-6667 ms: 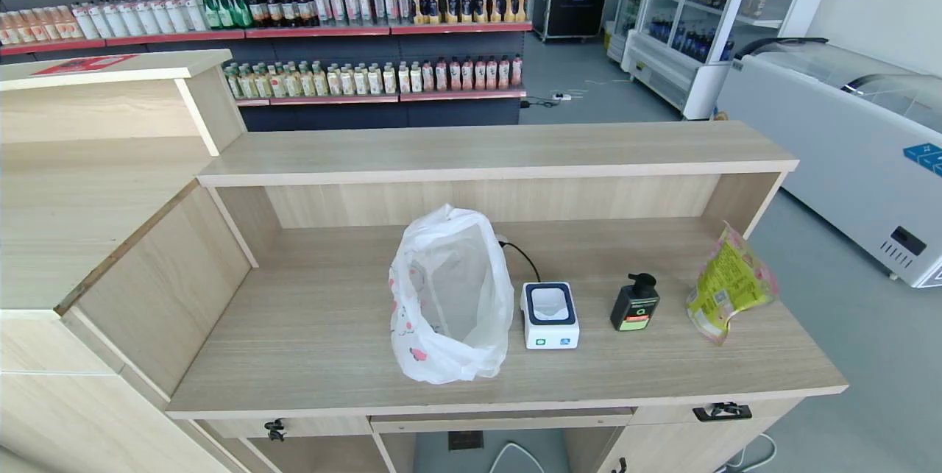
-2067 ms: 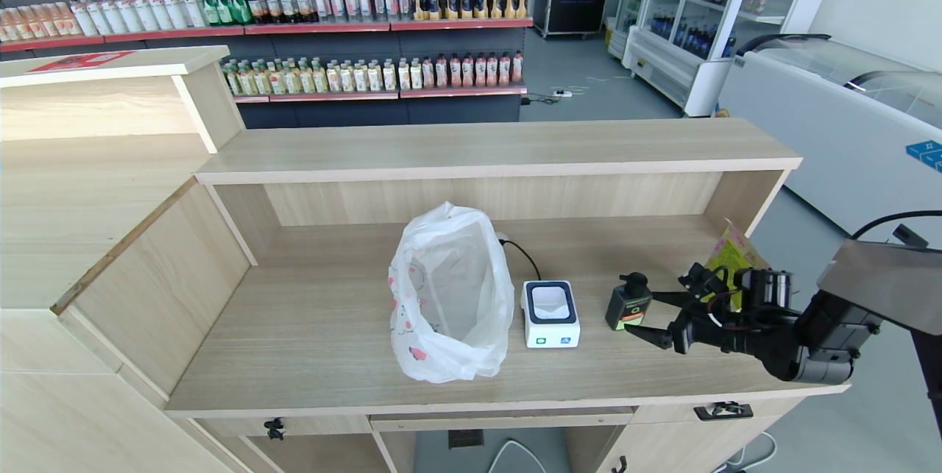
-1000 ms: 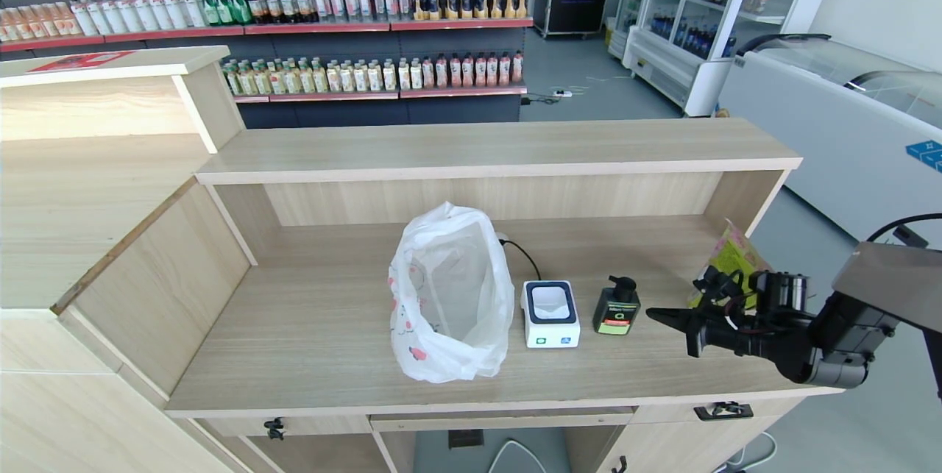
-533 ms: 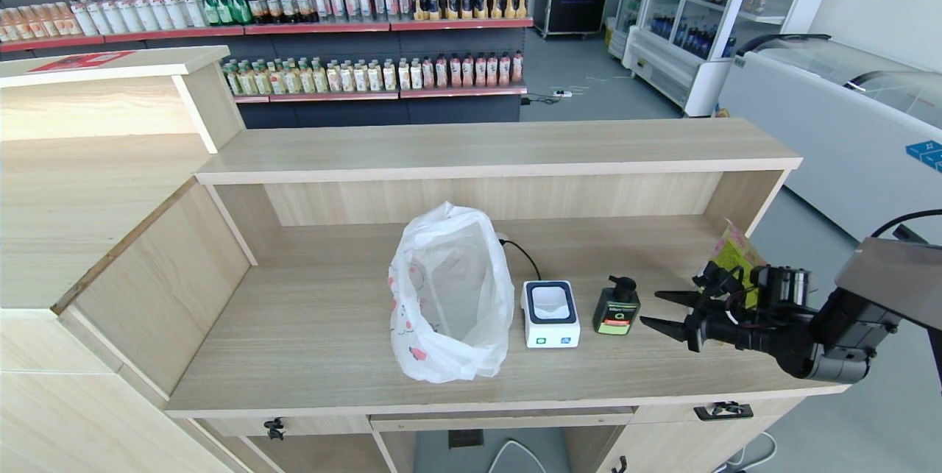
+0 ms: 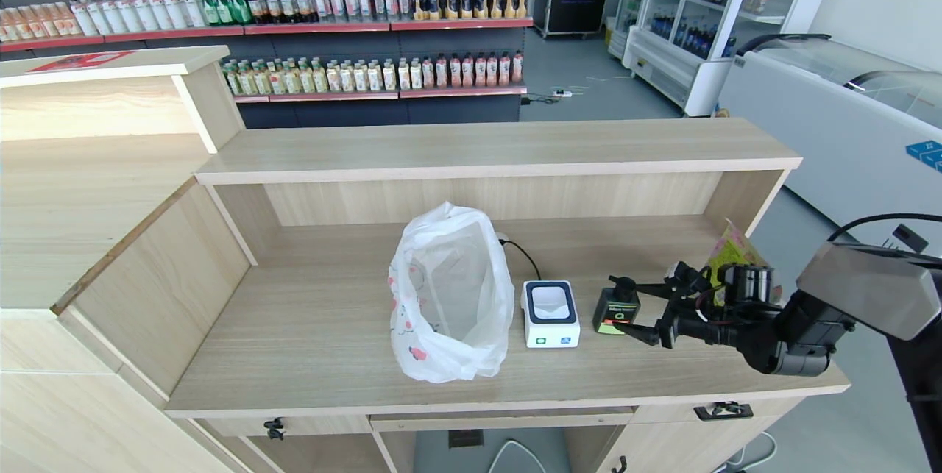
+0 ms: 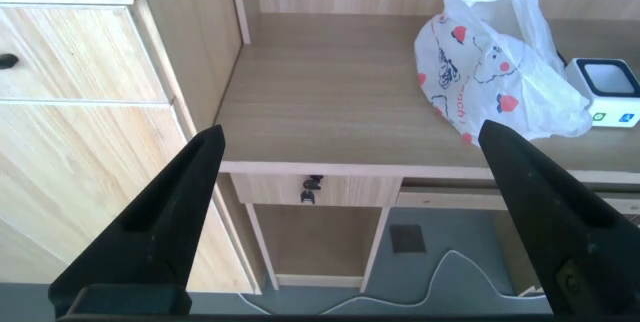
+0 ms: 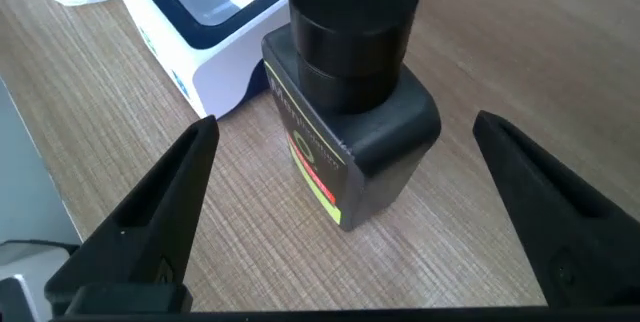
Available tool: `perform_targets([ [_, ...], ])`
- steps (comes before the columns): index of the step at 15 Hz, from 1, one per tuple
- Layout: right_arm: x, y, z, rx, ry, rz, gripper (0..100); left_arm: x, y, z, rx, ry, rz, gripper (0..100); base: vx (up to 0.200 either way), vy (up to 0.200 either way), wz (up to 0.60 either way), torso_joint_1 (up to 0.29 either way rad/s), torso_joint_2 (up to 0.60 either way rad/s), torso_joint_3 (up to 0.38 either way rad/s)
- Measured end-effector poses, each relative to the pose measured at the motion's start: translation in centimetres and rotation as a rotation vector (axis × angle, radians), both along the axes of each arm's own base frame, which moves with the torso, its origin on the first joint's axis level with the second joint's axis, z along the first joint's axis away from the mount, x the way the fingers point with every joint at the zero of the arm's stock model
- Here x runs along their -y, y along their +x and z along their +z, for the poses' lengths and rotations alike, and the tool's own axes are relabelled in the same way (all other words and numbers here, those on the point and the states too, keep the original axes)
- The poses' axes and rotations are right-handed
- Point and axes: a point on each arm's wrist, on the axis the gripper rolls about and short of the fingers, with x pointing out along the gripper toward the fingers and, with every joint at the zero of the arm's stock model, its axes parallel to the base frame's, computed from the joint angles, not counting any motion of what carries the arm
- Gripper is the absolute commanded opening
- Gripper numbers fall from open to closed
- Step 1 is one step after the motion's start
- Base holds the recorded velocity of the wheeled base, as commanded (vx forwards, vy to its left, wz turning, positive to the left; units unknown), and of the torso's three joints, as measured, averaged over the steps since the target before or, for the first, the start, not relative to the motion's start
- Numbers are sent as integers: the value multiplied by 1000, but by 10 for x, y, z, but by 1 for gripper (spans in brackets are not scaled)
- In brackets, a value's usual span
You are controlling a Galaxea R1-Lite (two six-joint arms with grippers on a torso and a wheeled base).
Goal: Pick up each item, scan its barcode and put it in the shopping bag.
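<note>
Facing a wooden shop counter [image 5: 316,333] carrying, left to right, a white plastic bag [image 5: 449,296], a scanner [image 5: 550,313], a dark pump bottle [image 5: 617,311] standing just beside the scanner and a yellow pouch [image 5: 728,256]. Holding the right gripper [image 5: 630,307] wide open, fingers flanking the bottle without gripping it. Holding the left gripper [image 6: 352,130] off the counter's near edge, left of the bag, also spread wide and gripping nothing.

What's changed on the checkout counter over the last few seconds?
The right gripper came in from the right, drew back, then moved forward again. It is now open with a finger on either side of the pump bottle, not yet gripping it. The bottle has shifted slightly toward the scanner. The shopping bag, scanner and snack pouch stayed put.
</note>
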Motion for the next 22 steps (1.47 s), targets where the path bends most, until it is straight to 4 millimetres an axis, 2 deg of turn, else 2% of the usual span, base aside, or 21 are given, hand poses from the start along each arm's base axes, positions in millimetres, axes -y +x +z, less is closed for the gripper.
perform_targets([
  [8, -13, 9, -17, 1, 13, 50, 100, 0, 0, 0, 0, 0, 0, 100, 0, 0, 0, 0, 0, 0],
  [9, -13, 9, -20, -4, 19, 61, 0, 0, 0, 0, 0, 0, 0, 100, 0, 0, 0, 0, 0, 0],
  [14, -13, 8, -24, -9, 18, 64, 0, 0, 0, 0, 0, 0, 0, 100, 0, 0, 0, 0, 0, 0],
  [17, -13, 7, -18, 40, 11, 64, 0, 0, 0, 0, 0, 0, 0, 100, 0, 0, 0, 0, 0, 0],
  [20, -12, -7, 0, 82, 4, 64, 0, 0, 0, 0, 0, 0, 0, 100, 0, 0, 0, 0, 0, 0],
  [22, -12, -25, 31, 101, 1, 67, 0, 0, 0, 0, 0, 0, 0, 100, 0, 0, 0, 0, 0, 0],
])
